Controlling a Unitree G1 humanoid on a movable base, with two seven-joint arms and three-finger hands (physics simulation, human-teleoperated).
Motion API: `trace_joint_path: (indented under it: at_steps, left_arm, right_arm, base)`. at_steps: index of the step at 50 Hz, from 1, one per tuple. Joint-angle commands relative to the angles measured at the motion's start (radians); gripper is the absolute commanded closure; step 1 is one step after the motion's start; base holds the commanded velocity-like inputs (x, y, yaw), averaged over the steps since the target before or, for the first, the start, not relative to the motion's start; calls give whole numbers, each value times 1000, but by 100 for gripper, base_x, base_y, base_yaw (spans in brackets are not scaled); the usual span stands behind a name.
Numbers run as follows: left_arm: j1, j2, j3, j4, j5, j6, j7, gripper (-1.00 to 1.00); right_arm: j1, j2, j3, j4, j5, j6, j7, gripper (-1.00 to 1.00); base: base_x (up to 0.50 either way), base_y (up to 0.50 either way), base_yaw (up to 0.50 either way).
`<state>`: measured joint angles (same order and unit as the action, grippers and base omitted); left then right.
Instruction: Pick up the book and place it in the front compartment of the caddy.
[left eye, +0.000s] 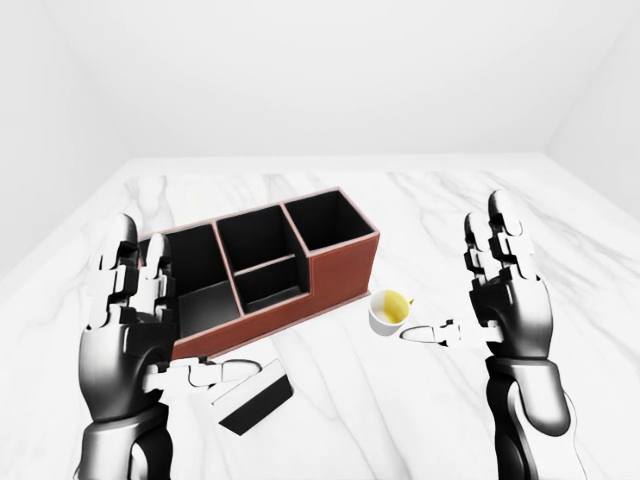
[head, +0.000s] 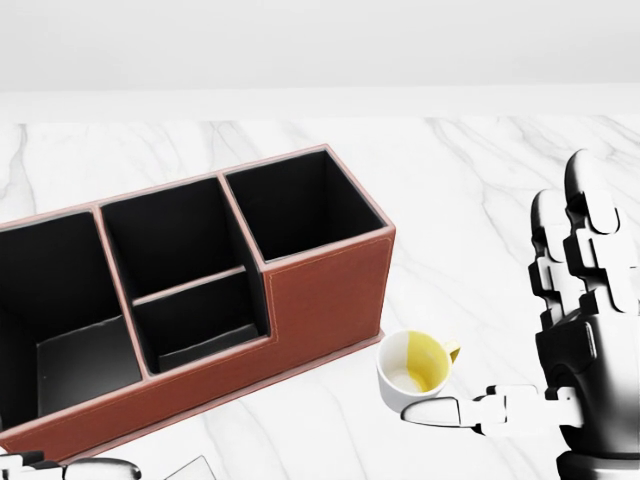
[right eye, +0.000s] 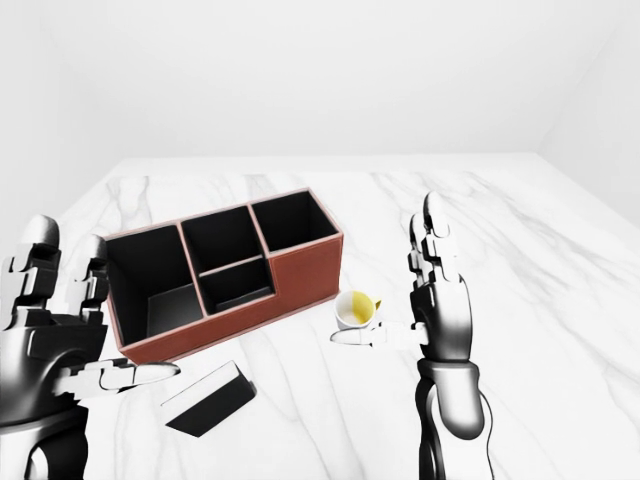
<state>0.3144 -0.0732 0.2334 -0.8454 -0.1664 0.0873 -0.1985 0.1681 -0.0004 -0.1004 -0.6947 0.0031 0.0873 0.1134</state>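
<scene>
The marble worktop (left eye: 420, 210) carries everything. The caddy (left eye: 262, 270) stands just right of and behind the left fingers in the left-eye view, its long side slanting up to the right. Both hands are raised, palms inward, fingers upright and close together, holding nothing. The left hand (left eye: 125, 335) has its thumb out sideways, its tip just over the book (right eye: 210, 400), which lies flat below the caddy. The right hand (left eye: 508, 300) points its thumb at the cup (left eye: 388, 312), just beside the tip.
</scene>
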Motion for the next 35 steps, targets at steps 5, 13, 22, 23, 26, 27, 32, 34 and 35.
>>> trace_joint_path:
  at_steps: [5, 13, 22, 23, 26, 27, 32, 34, 35]
  left_arm:
    - [5, -4, 10, -4, -4, 0, -5, -100]
    - [8, -7, 18, -7, -10, 0, -10, -100]
    - [12, -11, 25, -5, -9, 0, -15, -100]
    - [12, -11, 25, -4, -8, 0, -15, -100]
    - [11, -11, 24, -8, -7, 0, -14, -100]
    - [11, -11, 23, -7, -6, 0, -14, -100]
    - [8, -11, 26, -9, -9, 0, -14, -100]
    - [9, -11, 26, -8, -9, 0, -15, -100]
    - [9, -11, 27, -7, -9, 0, -15, -100]
  right_arm:
    - [3, 2, -1, -1, 10, 0, -6, -99]
    - [9, 3, 2, -1, 15, 0, -5, -99]
    - [9, 1, 9, 15, 4, 0, -11, -99]
    - [8, 1, 8, 16, 4, 0, -12, -99]
    - [13, 2, 7, 16, 8, 0, -9, -99]
    - [15, 1, 9, 18, 5, 0, -8, -99]
    - [14, 0, 9, 14, 3, 0, -6, -99]
    - [16, 0, 10, 13, 1, 0, -3, -99]
    - [19, -1, 14, 11, -3, 0, -2, -100]
  base:
    - [0, 0, 0]
    - [0, -2, 0]
    - [0, -16, 0]
    - [0, 0, 0]
    - [0, 0, 0]
    - [0, 0, 0]
    - [0, 0, 0]
    - [45, 0, 0]
    - [50, 0, 0]
